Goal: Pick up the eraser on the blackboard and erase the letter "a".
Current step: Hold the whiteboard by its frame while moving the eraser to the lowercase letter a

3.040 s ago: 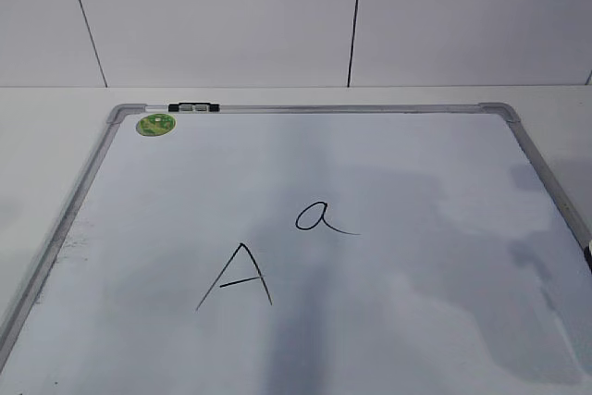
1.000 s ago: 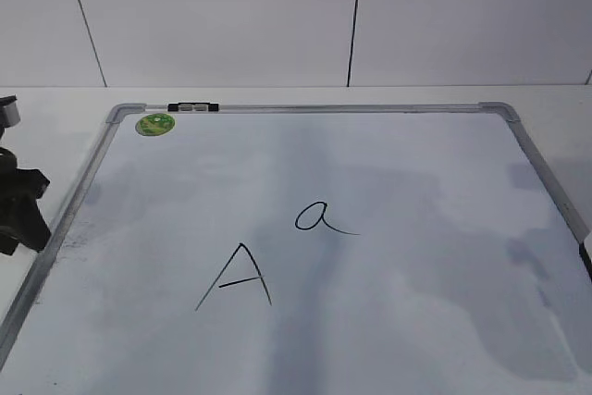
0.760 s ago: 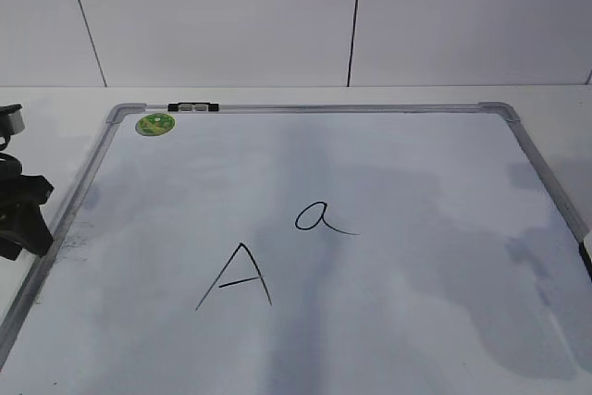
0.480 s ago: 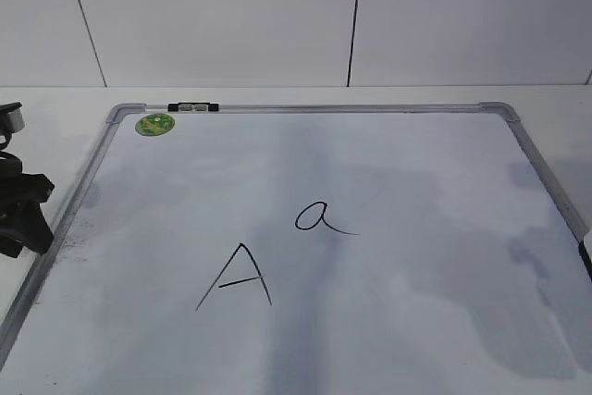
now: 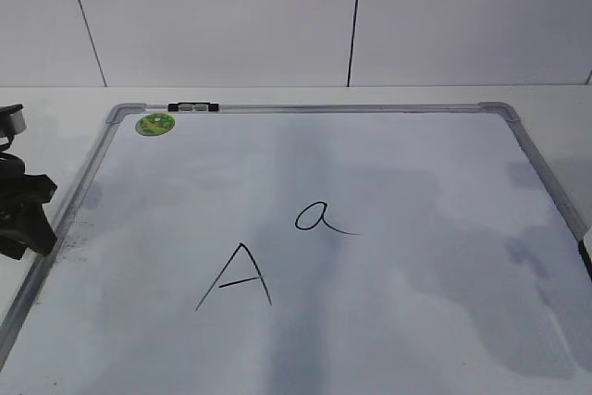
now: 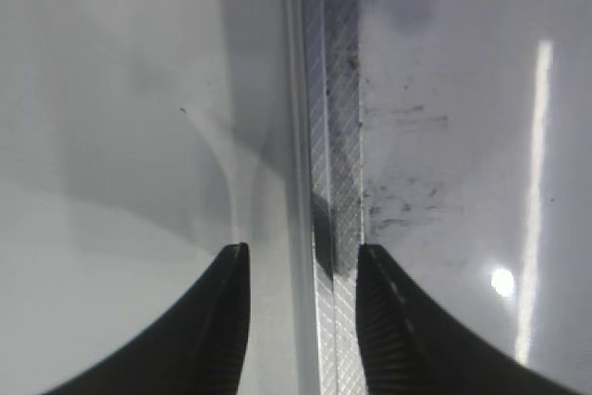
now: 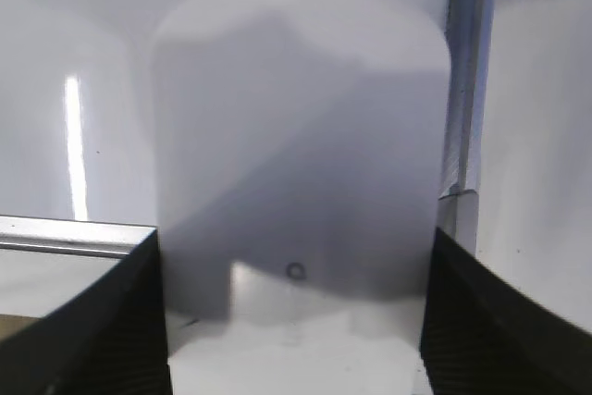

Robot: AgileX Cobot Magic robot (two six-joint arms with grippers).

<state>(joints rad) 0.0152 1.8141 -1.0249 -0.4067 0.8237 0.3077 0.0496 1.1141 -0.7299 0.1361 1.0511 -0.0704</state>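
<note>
The blackboard (image 5: 416, 164) lies flat, a white board in a silver-grey frame. The letter "a" (image 5: 319, 217) is near its middle, right of and above a capital "A" (image 5: 239, 277). The eraser (image 7: 296, 136) shows mostly in the right wrist view, white, held above a board corner and the frame (image 7: 467, 90). My right gripper (image 7: 296, 321) has a finger against each long side of it. My left gripper (image 5: 23, 219) is open and empty at the board's left edge. In the left wrist view its jaws (image 6: 301, 265) straddle the frame (image 6: 333, 136).
A round green magnet (image 5: 155, 123) and a black-and-silver clip (image 5: 193, 107) sit at the board's far left corner. Marker smudges mark the board beside the left frame (image 6: 398, 210). A white wall stands behind the table.
My left gripper came into view at the left edge and has crept slightly right toward the frame. The shadows on the board's right side have shifted a little.
</note>
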